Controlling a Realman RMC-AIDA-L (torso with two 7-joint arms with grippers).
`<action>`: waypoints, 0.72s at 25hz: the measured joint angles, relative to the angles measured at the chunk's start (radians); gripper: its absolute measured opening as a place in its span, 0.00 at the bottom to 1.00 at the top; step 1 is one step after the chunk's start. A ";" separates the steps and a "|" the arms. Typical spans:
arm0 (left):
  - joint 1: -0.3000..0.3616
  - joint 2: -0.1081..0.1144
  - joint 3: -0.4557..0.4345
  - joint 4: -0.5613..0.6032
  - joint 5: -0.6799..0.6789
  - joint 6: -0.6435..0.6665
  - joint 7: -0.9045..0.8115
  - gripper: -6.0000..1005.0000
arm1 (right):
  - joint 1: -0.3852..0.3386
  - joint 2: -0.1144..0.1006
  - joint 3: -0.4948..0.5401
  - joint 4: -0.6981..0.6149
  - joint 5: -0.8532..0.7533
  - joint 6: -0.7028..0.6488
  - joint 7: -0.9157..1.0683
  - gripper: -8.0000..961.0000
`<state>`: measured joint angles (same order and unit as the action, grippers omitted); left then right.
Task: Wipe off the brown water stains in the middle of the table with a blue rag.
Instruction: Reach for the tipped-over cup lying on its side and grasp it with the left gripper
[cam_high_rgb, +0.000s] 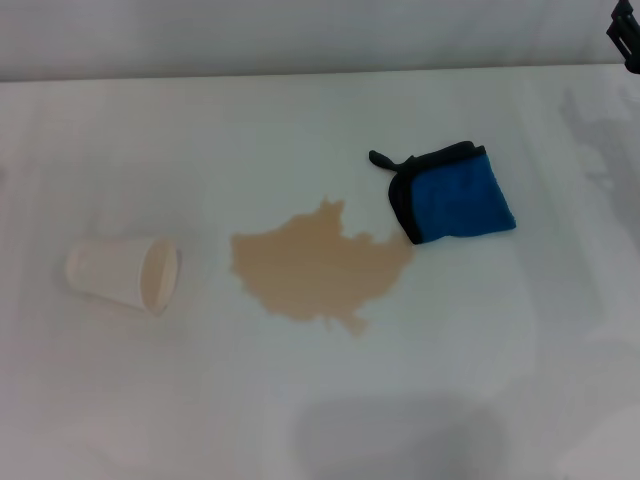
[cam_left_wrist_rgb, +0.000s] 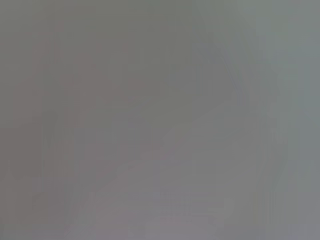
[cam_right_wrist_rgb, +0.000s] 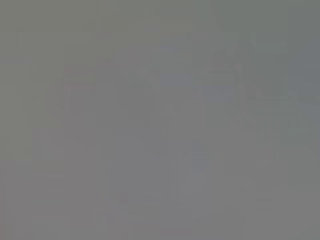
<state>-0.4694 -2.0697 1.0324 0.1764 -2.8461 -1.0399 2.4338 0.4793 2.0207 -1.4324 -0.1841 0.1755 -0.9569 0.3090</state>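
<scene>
While the rag (cam_high_rgb: 455, 193) lies untouched just right of the stain (cam_high_rgb: 315, 268) mid-table (cam_high_rgb: 320, 420), we are pre-grasp; right gripper (cam_high_rgb: 627, 35) barely in view, fingers open; next: reach, pinch rag.

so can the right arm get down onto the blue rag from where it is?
Probably yes. The right hand is only partly visible at the far right edge; nothing stands between it and the blue rag. The paper cup lies left of the stain.
</scene>
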 joint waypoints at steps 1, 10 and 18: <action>0.000 0.000 0.000 0.000 0.000 0.000 0.000 0.88 | 0.000 0.000 0.000 0.000 0.000 0.000 0.001 0.89; 0.000 -0.005 0.002 0.000 0.027 -0.008 -0.001 0.88 | -0.011 0.004 -0.004 -0.001 0.001 -0.012 0.008 0.89; 0.001 -0.003 0.010 0.000 0.027 -0.009 -0.001 0.88 | -0.010 0.007 -0.006 -0.009 -0.002 -0.013 0.010 0.89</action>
<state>-0.4687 -2.0726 1.0426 0.1768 -2.8193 -1.0493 2.4324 0.4695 2.0276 -1.4387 -0.1929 0.1731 -0.9695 0.3187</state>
